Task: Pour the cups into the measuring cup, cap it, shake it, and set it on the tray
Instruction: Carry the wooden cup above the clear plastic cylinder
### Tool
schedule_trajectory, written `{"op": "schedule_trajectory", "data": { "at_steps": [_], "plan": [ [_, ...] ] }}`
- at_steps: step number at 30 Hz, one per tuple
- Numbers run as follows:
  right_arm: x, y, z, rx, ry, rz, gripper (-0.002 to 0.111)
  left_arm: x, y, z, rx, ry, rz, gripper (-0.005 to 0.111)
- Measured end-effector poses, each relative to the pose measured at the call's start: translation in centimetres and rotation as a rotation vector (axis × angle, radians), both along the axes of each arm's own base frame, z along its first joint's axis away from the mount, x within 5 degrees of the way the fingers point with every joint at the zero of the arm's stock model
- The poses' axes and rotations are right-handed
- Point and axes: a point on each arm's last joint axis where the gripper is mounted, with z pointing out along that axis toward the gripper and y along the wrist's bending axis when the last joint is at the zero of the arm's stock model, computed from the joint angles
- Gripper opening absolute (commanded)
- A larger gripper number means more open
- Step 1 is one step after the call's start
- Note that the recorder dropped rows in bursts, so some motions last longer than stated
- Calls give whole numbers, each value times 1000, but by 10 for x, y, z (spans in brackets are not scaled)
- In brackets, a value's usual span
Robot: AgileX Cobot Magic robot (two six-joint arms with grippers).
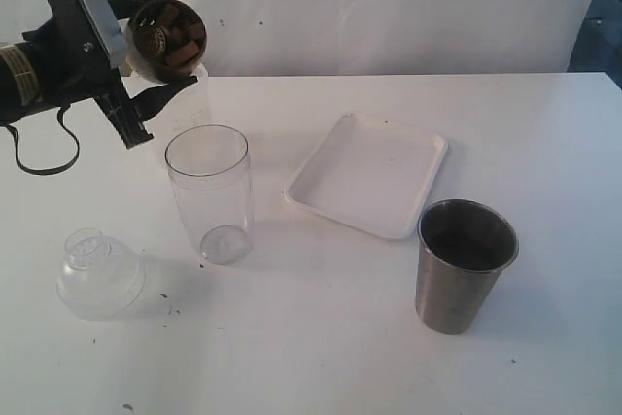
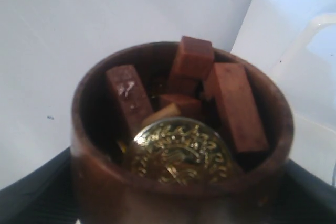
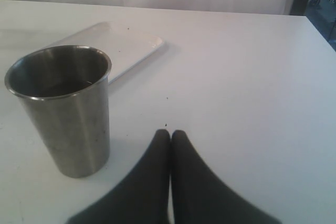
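Note:
My left gripper point(image 1: 151, 55) is shut on the brown wooden cup point(image 1: 171, 36), held tipped in the air, up and to the left of the clear measuring cup point(image 1: 209, 191). The left wrist view shows the wooden cup point(image 2: 105, 182) holding brown blocks point(image 2: 236, 106) and a gold coin point(image 2: 181, 150). The measuring cup stands upright and looks empty. The white tray point(image 1: 369, 174) lies to its right. The steel tumbler point(image 1: 465, 264) stands at the front right. My right gripper point(image 3: 170, 132) is shut on nothing, low over the table beside the steel tumbler point(image 3: 63, 114), and is outside the exterior view.
A clear domed lid point(image 1: 97, 274) sits on the table left of the measuring cup. A pale translucent cup point(image 1: 190, 94) shows faintly behind my left gripper. The tray point(image 3: 121, 48) lies beyond the tumbler in the right wrist view. A white wall backs the table.

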Motion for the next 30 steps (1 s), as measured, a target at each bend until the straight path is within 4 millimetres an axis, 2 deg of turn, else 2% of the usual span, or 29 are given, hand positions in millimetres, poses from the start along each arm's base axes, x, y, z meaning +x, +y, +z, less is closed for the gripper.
{"op": "schedule_trajectory", "data": {
  "at_steps": [4,13,30],
  "plan": [
    [0,0,0,0,0,0,0,-1,-2,1,90,-95,-42,0],
    [0,0,0,0,0,0,0,-1,-1,-1,170,-141,-47,0],
    [0,0,0,0,0,0,0,-1,0,-2,169,-132,-41,0]
  ]
}}
